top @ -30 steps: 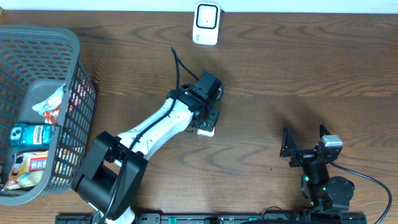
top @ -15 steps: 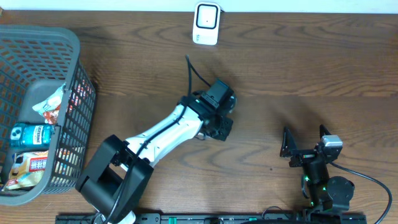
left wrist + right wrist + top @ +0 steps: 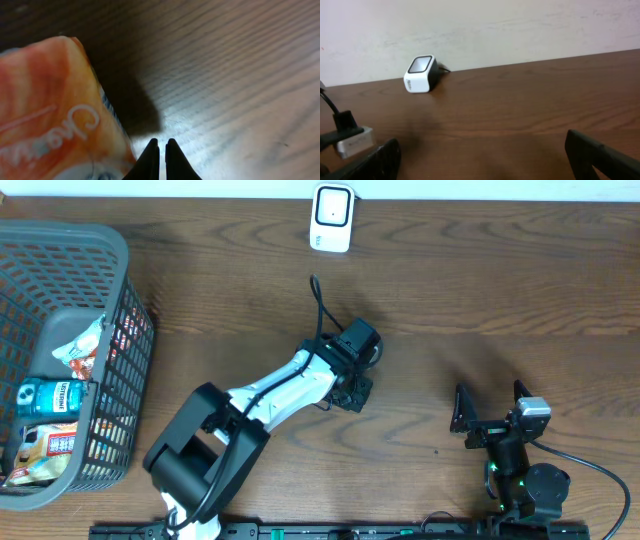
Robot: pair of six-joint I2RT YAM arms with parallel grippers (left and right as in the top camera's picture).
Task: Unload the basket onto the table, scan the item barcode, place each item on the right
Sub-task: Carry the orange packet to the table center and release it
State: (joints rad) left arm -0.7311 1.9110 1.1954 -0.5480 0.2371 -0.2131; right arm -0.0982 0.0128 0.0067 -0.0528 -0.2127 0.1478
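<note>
Plainly, the table (image 3: 520, 290) is dark brown wood with a strong grain, and it fills almost the whole overhead view. From the right wrist we see a pale, faintly scuffed wall (image 3: 520, 30) rising straight from its far edge. The white scanner (image 3: 332, 218) stands at that far edge, near the middle, its dark window tilted up. At the table's left a grey mesh basket (image 3: 112, 250) holds a blue can (image 3: 55, 395) and some wrappers.

The left arm (image 3: 280, 385) reaches from the near edge to the middle of the table, well short of the scanner, with a black cable (image 3: 318, 300) looping off its wrist. The left gripper (image 3: 160, 150) has its fingers pressed together, only a hairline slit between the tips, which point at the wood. The packet (image 3: 50, 110), orange with white lettering and blurred by closeness, sits just beside the left finger and casts a dark shadow on the grain. Nothing lies between the tips, and we cannot tell whether an edge is caught further back. From above, we find the packet hidden under the wrist. A pale sheen of light lies on the wood beyond the fingers.

The right gripper (image 3: 490, 400) rests near the table's near right corner, its fingers spread wide apart and holding nothing, facing the scanner across the wood.
</note>
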